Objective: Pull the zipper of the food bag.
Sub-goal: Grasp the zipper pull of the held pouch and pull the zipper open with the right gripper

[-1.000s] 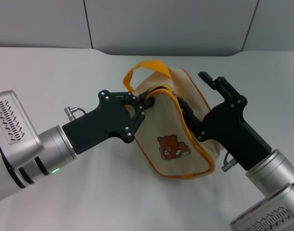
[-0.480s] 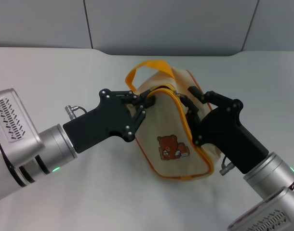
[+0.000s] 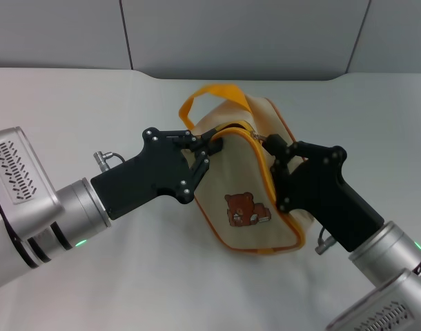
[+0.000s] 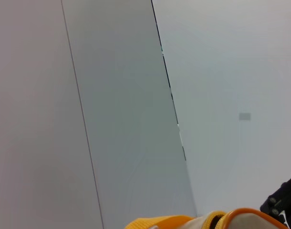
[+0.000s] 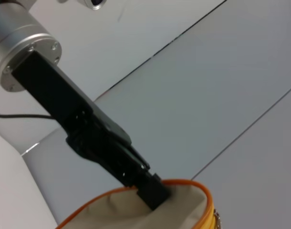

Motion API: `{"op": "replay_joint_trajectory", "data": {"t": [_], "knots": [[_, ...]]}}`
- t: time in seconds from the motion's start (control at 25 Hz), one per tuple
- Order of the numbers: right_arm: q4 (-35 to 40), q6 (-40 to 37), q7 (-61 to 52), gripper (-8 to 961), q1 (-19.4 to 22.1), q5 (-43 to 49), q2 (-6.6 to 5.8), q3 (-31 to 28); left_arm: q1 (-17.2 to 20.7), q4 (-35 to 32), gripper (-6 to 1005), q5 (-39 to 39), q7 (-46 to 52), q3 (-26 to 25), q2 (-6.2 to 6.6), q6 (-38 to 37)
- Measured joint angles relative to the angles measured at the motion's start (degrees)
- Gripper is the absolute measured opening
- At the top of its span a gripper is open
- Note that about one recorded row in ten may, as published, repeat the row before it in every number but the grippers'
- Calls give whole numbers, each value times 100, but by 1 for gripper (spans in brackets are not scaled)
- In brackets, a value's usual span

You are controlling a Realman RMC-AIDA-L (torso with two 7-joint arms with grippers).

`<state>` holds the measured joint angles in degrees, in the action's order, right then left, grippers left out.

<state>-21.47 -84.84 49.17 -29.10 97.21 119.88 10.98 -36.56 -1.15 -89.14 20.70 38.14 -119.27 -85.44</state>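
The food bag (image 3: 245,183) is a beige pouch with a brown bear patch, held up above the white table mid-view. Its yellow-orange strap loop (image 3: 214,93) arches over the top. The zipper (image 3: 264,181) runs along the top edge and down the right side. My left gripper (image 3: 210,145) is shut on the bag's top left edge. It also shows in the right wrist view (image 5: 152,193), clamped on the bag's rim (image 5: 136,207). My right gripper (image 3: 269,145) is shut at the zipper's top end, where the small silver pull tab (image 3: 255,136) sits. The bag's top edge (image 4: 241,219) shows in the left wrist view.
The white table (image 3: 93,96) spreads around the bag on all sides. Grey wall panels (image 3: 231,34) stand behind it. Both black gripper bodies crowd the bag from left and right.
My right gripper has moved in toward the bag's top and its fingers have closed from wide open onto the zipper's top end. The left gripper has kept its hold and stayed put.
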Motion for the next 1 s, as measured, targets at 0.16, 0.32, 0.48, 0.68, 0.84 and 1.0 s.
{"op": "replay_joint_trajectory", "data": {"t": [0.16,0.32,0.48,0.68,0.84,1.0], "knots": [[-1,-41,14,6,256,1,0,-23,17,-1,60,1,5,-14,0,1],[18,-61,-6,17,740,-14,0,-54,33,-24,60,22,8,-32,1,-4],[185,-32,-47,28,1292,-47,0,-66,35,-33,60,34,13,-34,1,-8],[405,-158,-356,42,1643,-49,0,-206,35,-35,60,36,13,-35,0,-11],[452,-625,-1045,53,1671,-53,-5,-309,43,43,60,33,24,-35,0,-12],[463,-713,-1799,64,1590,-52,-40,-416,194,302,61,24,30,-19,1,-44]]}}
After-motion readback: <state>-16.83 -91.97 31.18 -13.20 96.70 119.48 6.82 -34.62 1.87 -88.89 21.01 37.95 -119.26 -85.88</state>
